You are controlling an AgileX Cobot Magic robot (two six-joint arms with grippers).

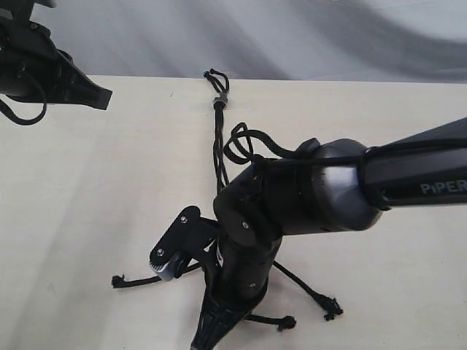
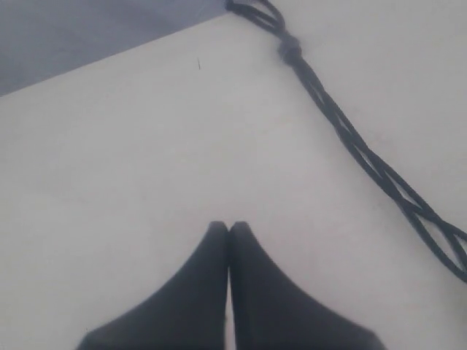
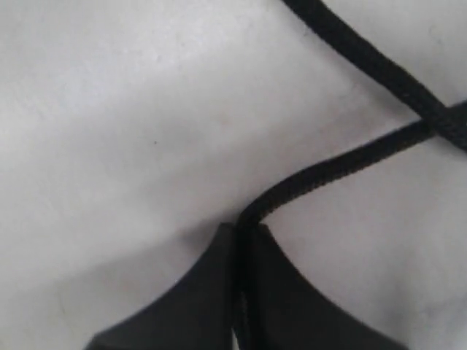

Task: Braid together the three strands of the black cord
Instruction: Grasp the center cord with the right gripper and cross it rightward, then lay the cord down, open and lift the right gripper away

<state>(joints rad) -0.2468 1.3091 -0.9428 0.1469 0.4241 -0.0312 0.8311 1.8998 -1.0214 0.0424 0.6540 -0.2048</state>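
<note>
The black cord lies on the table, its knot with the grey band point(image 1: 219, 98) and short loops at the far edge. From there the braided length point(image 1: 218, 146) runs toward me and passes under the right arm. Three strands fan out near the front, with frayed tips at the left point(image 1: 117, 281), the middle point(image 1: 287, 321) and the right point(image 1: 332, 308). My right gripper point(image 1: 198, 343) point(image 3: 239, 227) is shut on one strand point(image 3: 328, 171), which crosses another strand point(image 3: 365, 62). My left gripper point(image 1: 107, 95) point(image 2: 229, 227) is shut and empty, away from the knot point(image 2: 290, 49).
The cream table point(image 1: 87, 189) ends at a far edge just behind the knot, with grey backdrop beyond. The right arm's thick cables point(image 1: 244, 142) loop above the braided length. The right arm's body point(image 1: 306, 189) hides the cord's middle part.
</note>
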